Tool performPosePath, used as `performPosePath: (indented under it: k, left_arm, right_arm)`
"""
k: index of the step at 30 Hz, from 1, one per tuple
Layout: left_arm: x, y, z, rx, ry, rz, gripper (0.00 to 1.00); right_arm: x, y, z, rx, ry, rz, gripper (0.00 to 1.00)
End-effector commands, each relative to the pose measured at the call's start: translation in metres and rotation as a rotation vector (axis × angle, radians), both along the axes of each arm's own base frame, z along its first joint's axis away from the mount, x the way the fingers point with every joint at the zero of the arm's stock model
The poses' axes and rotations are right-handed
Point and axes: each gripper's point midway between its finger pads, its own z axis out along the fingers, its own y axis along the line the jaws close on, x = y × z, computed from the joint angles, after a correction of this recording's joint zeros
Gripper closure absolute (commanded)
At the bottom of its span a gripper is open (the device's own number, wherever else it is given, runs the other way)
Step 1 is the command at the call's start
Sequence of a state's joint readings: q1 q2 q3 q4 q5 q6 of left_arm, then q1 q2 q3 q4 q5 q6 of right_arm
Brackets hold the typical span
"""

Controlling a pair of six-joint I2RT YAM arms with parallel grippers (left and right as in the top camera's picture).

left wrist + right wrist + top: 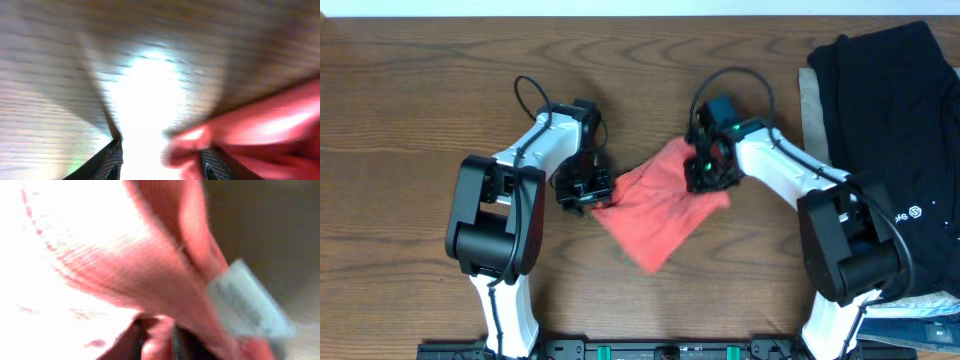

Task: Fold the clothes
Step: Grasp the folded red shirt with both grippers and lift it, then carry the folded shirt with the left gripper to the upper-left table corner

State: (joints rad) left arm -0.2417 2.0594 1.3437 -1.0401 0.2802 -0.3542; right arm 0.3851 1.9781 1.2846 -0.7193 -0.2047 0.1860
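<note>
T-shirt smeared by motion blur in both wrist views, outline unreadable; black garment cropped at overhead's right edge, partly hidden behind right arm

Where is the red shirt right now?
In the overhead view the red shirt is bunched in the middle of the table, between the left tool and the right tool, left of the black garment.
</note>
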Motion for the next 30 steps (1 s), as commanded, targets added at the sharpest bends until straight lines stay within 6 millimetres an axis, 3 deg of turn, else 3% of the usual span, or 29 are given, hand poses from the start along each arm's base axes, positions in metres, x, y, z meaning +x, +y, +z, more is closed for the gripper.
performPosePath:
  k: [1, 4, 7, 10, 13, 17, 21, 26, 30]
  left_arm:
    - [0.010, 0.013, 0.018, 0.027, -0.062, 0.066, 0.48]
    - [0.033, 0.012, 0.044, -0.008, -0.196, 0.070, 0.47]
    - [0.066, -0.001, 0.075, -0.102, -0.402, 0.019, 0.27]
    - [0.089, -0.042, 0.106, -0.355, -0.591, -0.178, 0.08]
    - [0.097, -0.066, 0.118, -0.515, -0.668, -0.284, 0.00]
    - [0.100, -0.085, 0.109, -0.601, -0.689, -0.368, 0.02]
    - [0.092, -0.109, 0.088, -0.666, -0.664, -0.466, 0.02]
    - [0.079, -0.137, 0.054, -0.689, -0.592, -0.525, 0.02]
    - [0.070, -0.147, 0.022, -0.659, -0.532, -0.550, 0.00]
  right_arm:
    - [0.025, -0.071, -0.009, -0.320, -0.073, -0.067, 0.72]
    - [0.032, -0.066, 0.024, -0.299, -0.102, -0.069, 0.68]
    - [0.030, -0.059, 0.062, -0.256, -0.137, -0.068, 0.63]
    - [0.020, -0.059, 0.100, -0.216, -0.177, -0.070, 0.56]
    - [0.009, -0.063, 0.132, -0.197, -0.224, -0.077, 0.48]
    - [-0.008, -0.069, 0.172, -0.169, -0.292, -0.087, 0.35]
    - [-0.020, -0.072, 0.197, -0.142, -0.341, -0.093, 0.28]
    - [-0.033, -0.076, 0.204, -0.140, -0.334, -0.092, 0.27]
    - [-0.041, -0.079, 0.201, -0.155, -0.297, -0.090, 0.28]
